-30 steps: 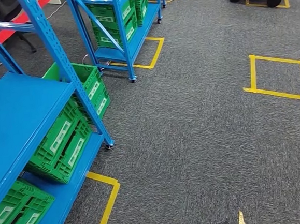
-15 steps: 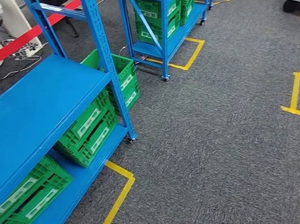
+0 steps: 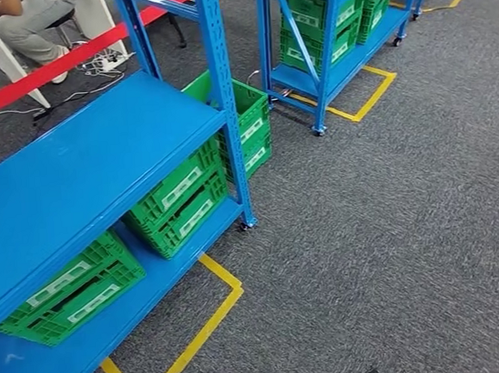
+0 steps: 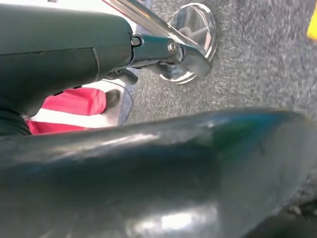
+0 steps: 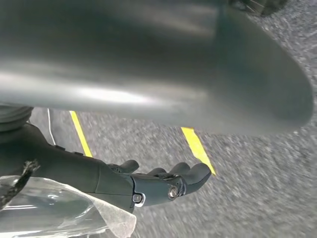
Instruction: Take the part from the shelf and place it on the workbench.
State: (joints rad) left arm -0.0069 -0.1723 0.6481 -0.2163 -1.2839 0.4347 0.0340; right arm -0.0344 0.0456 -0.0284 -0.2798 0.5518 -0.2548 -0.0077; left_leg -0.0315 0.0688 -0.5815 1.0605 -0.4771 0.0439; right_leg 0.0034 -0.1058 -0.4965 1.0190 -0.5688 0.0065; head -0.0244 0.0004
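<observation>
Blue shelf (image 3: 89,173) near left. Clear plastic (image 5: 56,210), possibly the bagged part, lies against the right hand (image 5: 149,186), whose fingers curl loosely. Grasp unconfirmed, so it may slip while walking. Left hand (image 4: 149,49): finger state unreadable.

Right hand (image 5: 157,183) hangs over grey carpet (image 5: 261,183), dark fingers (image 5: 194,173) stretched out loosely. A clear plastic bag (image 5: 56,210) sits against it, with yellow tape lines (image 5: 196,144) on the floor.
</observation>
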